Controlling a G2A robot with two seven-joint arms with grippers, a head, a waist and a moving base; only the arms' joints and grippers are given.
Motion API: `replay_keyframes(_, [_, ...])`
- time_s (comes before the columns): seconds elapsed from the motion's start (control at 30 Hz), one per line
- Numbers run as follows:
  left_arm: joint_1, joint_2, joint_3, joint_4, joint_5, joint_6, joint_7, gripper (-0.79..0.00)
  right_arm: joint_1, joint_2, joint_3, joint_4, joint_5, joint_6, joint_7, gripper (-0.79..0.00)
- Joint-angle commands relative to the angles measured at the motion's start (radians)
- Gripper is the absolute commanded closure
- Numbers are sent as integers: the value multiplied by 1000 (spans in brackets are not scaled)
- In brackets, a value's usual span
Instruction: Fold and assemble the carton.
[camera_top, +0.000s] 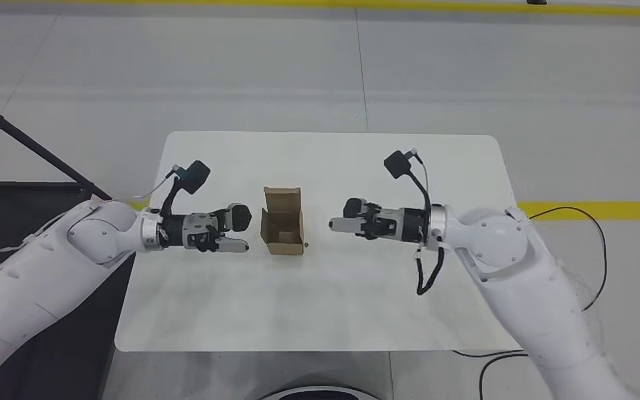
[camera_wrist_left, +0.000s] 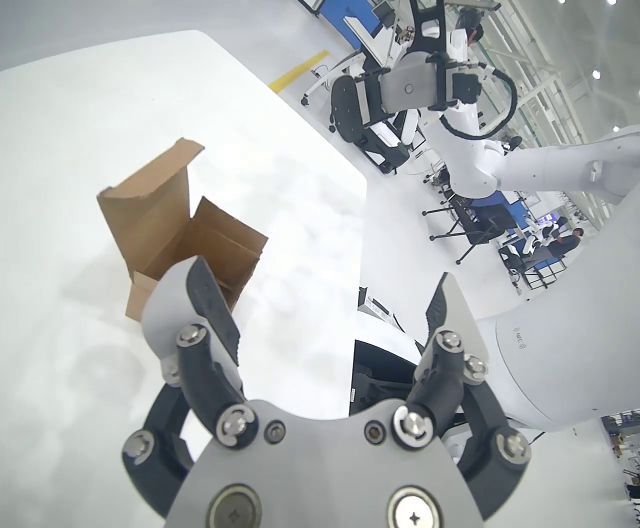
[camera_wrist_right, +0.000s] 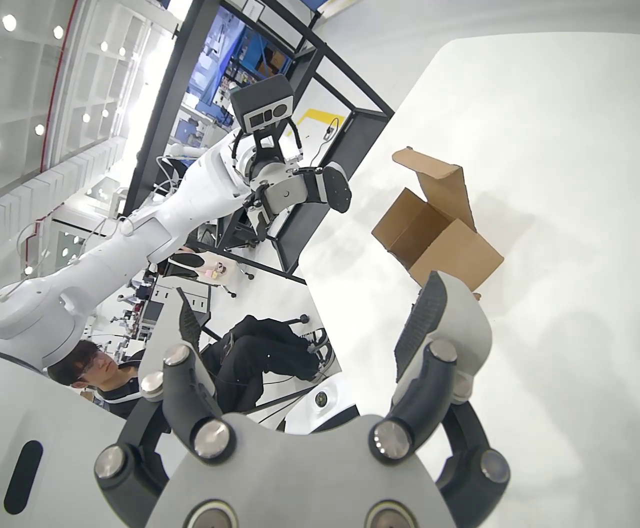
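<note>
At the centre of the top view, the carton (camera_top: 283, 225) sits on a white bench (camera_top: 430, 300) with rounded corners. It touches neither arm. The left end effector (camera_top: 243, 229) hangs just to the carton's left in the frame and the right end effector (camera_top: 335, 224) a little farther off to its right, each with a strip of bare bench between it and the cardboard. Both point inward at the carton from opposite sides.

The left wrist view shows the left end effector (camera_wrist_left: 322, 280) with its fingers (camera_wrist_left: 210, 295) spread wide apart and holding nothing. In the right wrist view, the right end effector (camera_wrist_right: 310, 295) is likewise spread and holds nothing.

The carton (camera_wrist_left: 165, 225) is small, plain brown cardboard, matte and sharply creased. It is partly erected into a box with its mouth open, and one long flap (camera_wrist_right: 440, 175) stands up from the rim with a ragged edge.

Grey floor with yellow lines (camera_top: 575, 209) surrounds the bench, and a black cable (camera_top: 590, 250) loops at the right.
</note>
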Motion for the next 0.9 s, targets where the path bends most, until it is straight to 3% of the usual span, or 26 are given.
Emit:
replay_keyframes(0.0, [18,6,-6,-1,-25,-6,-22,-785,20,-7,-18,12,-1,4,-17,-785])
replay_keyframes(0.17, [41,20,-23,0,-97,17,-94,-785,29,-11,-23,19,1,4,-28,-785])
replay_keyframes(0.57, [41,20,-23,0,-97,17,-94,-785,29,-11,-23,19,1,4,-28,-785])
replay_keyframes(0.87, [80,7,-37,2,-109,118,-67,-785,15,-14,-35,16,-10,6,-40,-785])
